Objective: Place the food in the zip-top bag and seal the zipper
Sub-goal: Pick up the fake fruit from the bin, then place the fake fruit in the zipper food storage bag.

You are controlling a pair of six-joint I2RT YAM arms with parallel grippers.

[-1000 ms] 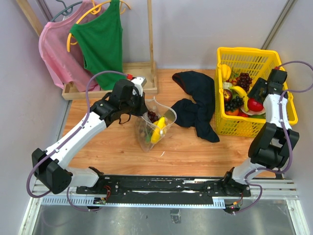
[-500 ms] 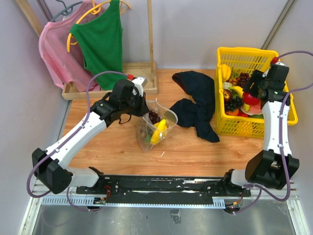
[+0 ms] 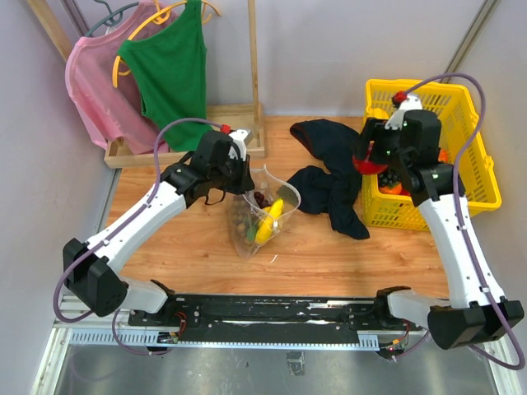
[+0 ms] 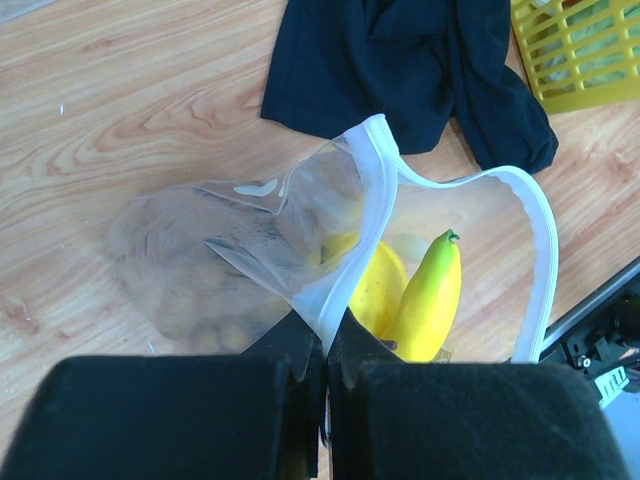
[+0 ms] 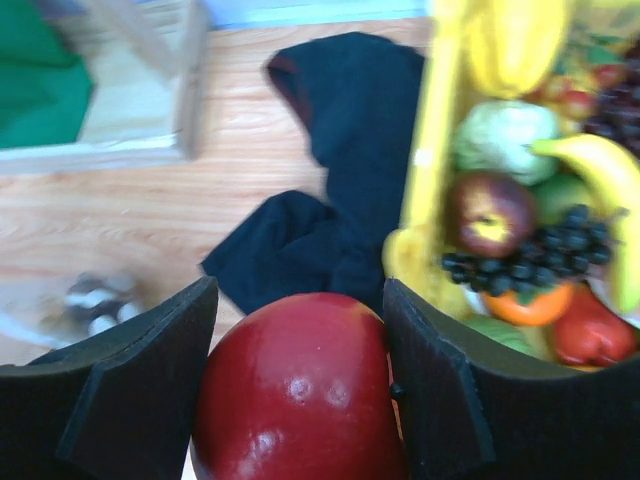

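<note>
The clear zip-top bag stands open on the wooden table, its white zipper strip curving round the mouth. My left gripper is shut on the near rim of the bag. Inside lie a yellow banana, a lemon, tan longans and dark grapes. My right gripper is shut on a red apple, held in the air above the left edge of the basket, with the apple showing red under the wrist.
The yellow lattice basket holds several other fruits. A dark navy cloth lies between bag and basket. A wooden rack base with a green top and a pink one on hangers stands at the back left.
My right arm has lifted the apple out of the basket and swung it left, over the basket's left rim toward the cloth. The left arm has barely moved.
</note>
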